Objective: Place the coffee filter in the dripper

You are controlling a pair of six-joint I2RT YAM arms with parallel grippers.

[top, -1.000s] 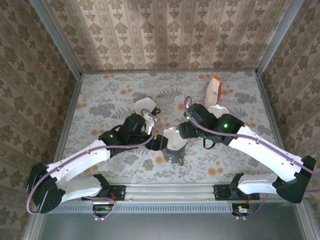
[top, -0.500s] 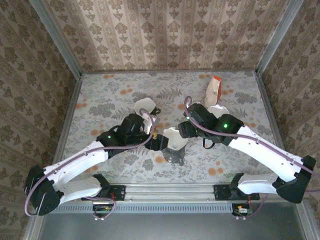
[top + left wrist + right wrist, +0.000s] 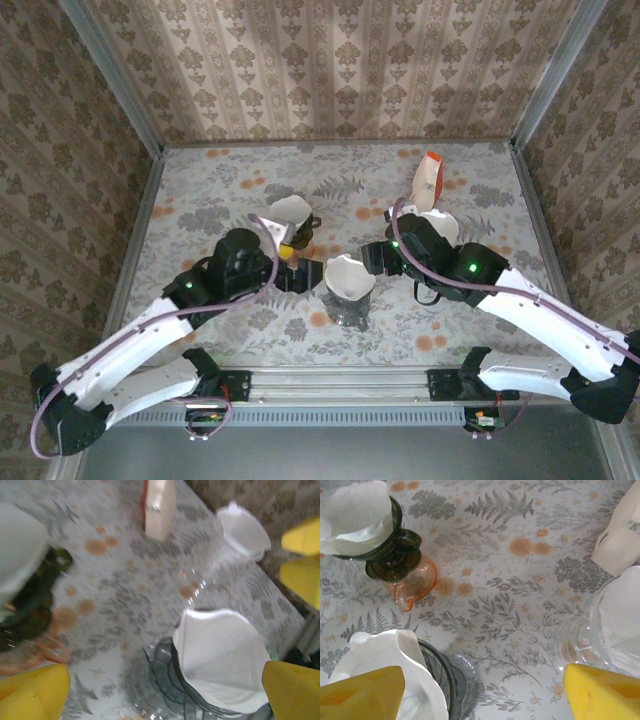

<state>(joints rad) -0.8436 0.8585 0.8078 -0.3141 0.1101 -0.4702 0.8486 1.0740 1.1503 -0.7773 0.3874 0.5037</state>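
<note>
Nearest us, the white paper filter (image 3: 348, 275) sits in the clear glass dripper (image 3: 345, 314). Our left gripper (image 3: 160, 692) flanks it with fingers spread wide, pinching nothing. Our right gripper (image 3: 482, 694) is spread too. Farther back stand a green dripper (image 3: 395, 550) and a carton (image 3: 428, 180).

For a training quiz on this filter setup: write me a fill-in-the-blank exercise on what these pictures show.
The clear dripper between the grippers holds a white coffee ___.
The second dripper, standing on the orange jug, is ___ in colour.
The left gripper and the right gripper both have their jaws ___.
Missing words: filter; green; open.
</note>
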